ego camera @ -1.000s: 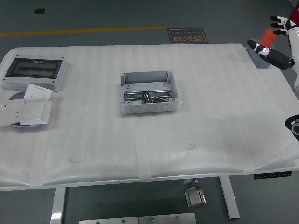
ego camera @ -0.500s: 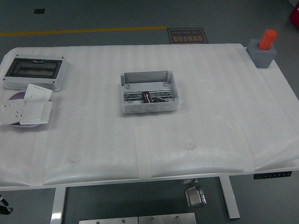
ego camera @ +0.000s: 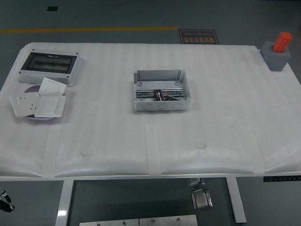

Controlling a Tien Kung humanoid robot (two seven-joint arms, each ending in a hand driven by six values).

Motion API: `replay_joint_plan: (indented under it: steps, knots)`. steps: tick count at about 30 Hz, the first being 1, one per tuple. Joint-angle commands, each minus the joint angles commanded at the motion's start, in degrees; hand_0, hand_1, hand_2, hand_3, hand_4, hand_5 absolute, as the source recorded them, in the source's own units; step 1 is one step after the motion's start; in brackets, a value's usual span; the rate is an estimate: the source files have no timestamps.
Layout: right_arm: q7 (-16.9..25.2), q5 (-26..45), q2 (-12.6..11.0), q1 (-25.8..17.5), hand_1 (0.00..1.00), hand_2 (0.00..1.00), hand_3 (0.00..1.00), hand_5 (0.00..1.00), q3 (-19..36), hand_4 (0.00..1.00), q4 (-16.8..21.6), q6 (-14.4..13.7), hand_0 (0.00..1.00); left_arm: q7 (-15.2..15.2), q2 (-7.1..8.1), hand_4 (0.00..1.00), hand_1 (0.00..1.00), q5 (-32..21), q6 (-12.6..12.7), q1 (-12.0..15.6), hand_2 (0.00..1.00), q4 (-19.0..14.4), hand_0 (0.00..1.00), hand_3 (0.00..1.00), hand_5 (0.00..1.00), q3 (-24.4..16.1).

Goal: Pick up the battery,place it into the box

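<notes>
The white padded table is lying wide open in the head view, and neither hand of the robot is showing over it, so there is no telling how their fingers stand. Sitting near the middle of the table is the open grey plastic junction box, and inside it a small dark cylindrical battery is resting on the metal rail, tilted a little. Nothing is crowding the box; bare padding is lying all around it. Well apart at the far left, a grey enclosure with a dark smoked window is sitting flat. Just in front of it, a cluster of white square wall-socket plates is piling over a purple disc, which is peeking out beneath them. At the far right corner, a grey block holding an upright orange-red cylinder is standing. A yellow floor line is running beyond the table.
</notes>
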Motion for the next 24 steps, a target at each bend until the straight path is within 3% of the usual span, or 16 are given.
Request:
replay_joint_plan:
  steps: [6, 13, 17, 24]
  knots:
    - [0.4, 1.3, -2.8, 6.0, 0.665, 0.73, 0.79, 0.661, -4.1, 0.951, -1.2, 0.8, 0.713, -0.8, 1.22, 0.68, 0.623, -7.4, 2.7, 5.2, 0.572, 0.1, 0.595, 0.71, 0.312, 5.7]
    - [1.9, 4.8, -6.6, 17.1, 0.666, 0.731, 0.789, 0.655, -12.9, 0.942, -9.2, 1.9, 0.714, -1.0, 2.36, 0.68, 0.623, -20.5, 6.0, 13.2, 0.573, 0.6, 0.595, 0.707, 0.307, 10.7]
    - [2.0, 5.3, -6.8, 23.7, 0.665, 0.729, 0.79, 0.655, -18.5, 0.933, -13.9, 2.6, 0.714, -1.7, 1.79, 0.676, 0.623, -28.5, 7.7, 16.6, 0.572, 0.9, 0.595, 0.704, 0.298, 13.2]
    - [1.1, 2.6, -4.6, 35.6, 0.665, 0.73, 0.79, 0.659, -28.8, 0.93, -19.4, 3.6, 0.714, -2.8, -0.65, 0.667, 0.624, -40.0, 9.1, 19.6, 0.571, 0.9, 0.595, 0.701, 0.285, 15.9]
